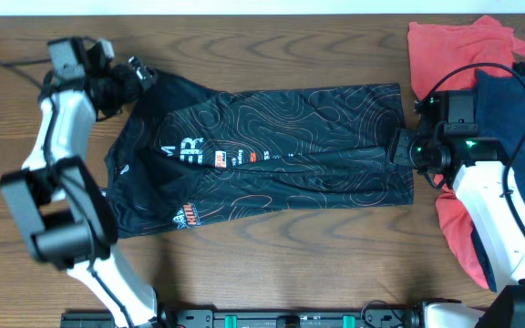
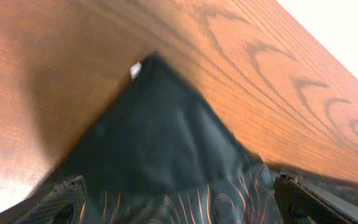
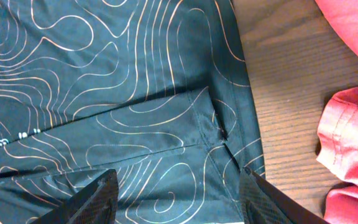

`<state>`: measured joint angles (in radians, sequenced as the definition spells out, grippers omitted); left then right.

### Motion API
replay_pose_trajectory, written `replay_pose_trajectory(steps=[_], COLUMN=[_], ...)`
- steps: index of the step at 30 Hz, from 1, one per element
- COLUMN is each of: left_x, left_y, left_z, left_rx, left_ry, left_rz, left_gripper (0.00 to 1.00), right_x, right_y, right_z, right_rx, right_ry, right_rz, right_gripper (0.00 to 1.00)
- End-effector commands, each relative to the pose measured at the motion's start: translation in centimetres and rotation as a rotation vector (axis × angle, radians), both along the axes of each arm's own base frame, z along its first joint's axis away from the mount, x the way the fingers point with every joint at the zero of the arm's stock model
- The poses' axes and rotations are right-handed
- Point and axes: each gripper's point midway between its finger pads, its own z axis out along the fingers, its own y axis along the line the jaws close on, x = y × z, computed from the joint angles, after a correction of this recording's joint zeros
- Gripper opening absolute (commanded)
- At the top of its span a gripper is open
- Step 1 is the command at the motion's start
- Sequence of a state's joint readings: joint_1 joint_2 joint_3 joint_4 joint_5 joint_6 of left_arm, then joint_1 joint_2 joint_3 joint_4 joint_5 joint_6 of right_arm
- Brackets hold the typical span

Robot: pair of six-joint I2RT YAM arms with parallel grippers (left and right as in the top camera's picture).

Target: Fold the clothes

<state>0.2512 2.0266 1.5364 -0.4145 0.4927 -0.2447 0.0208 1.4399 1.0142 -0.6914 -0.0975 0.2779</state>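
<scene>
Even bright light on the brown wood-grain table (image 1: 272,264), soft-edged shadows, left wrist view blurred with a blown-out white corner, right wrist view crisp on the black contour-printed jersey (image 3: 104,93).

white "er" on jersey (image 1: 290,137), other logos (image 1: 190,215) unreadable

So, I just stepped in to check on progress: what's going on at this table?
Two robot arms are working on a black jersey that lies spread out on the wooden table. The left gripper is over a corner at the jersey's left end and the right gripper is over its right hem. Both are open and hold nothing. A coral-red garment and a navy garment lie at the right.
</scene>
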Motion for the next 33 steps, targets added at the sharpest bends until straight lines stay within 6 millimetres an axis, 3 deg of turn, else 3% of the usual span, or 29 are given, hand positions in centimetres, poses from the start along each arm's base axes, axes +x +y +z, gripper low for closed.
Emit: replay_pose_trajectory(steps=[1,5,9,17,21,24,28,29,33], left_x=[2.1,3.5,5.0,7.4,7.0,6.5,5.6,5.4,4.8], left_y=[0.3,1.1,1.2,1.0,-0.3,-1.2,-2.3,-2.4,-2.2], left_z=[-1.4,-4.6,-7.1,-9.3,-9.9,-10.2,-10.8,-10.9,-10.1], left_rx=[0.142,0.323,0.374,0.384,0.357,0.351,0.343,0.341,0.326], left_ry=[0.011,0.073,0.065,-0.01,0.004,0.027,0.071,0.078,0.1], left_rz=[-0.071,-0.097,-0.09,-0.086,-0.119,-0.138,-0.163,-0.166,-0.146], left_gripper=[0.98,0.98,0.98,0.98,0.68,0.56,0.13,0.06,0.06], right_x=[0.0,0.0,0.0,0.1,0.5,0.8,1.3,1.4,1.8], right_y=[-0.1,-0.1,-0.1,-0.1,-0.1,-0.1,-0.1,-0.2,-0.6], right_z=[0.0,0.0,0.0,0.0,0.2,0.4,0.5,0.4,-0.5], right_rx=[0.002,0.002,0.002,0.001,0.001,0.001,-0.002,-0.004,-0.027], right_ry=[0.0,-0.001,-0.001,-0.003,-0.02,-0.036,-0.053,-0.053,-0.042], right_rz=[0.009,0.009,0.009,0.008,0.008,0.008,0.007,0.006,-0.003], right_gripper=[0.61,0.61,0.61,0.61,0.61,0.6,0.6,0.6,0.58])
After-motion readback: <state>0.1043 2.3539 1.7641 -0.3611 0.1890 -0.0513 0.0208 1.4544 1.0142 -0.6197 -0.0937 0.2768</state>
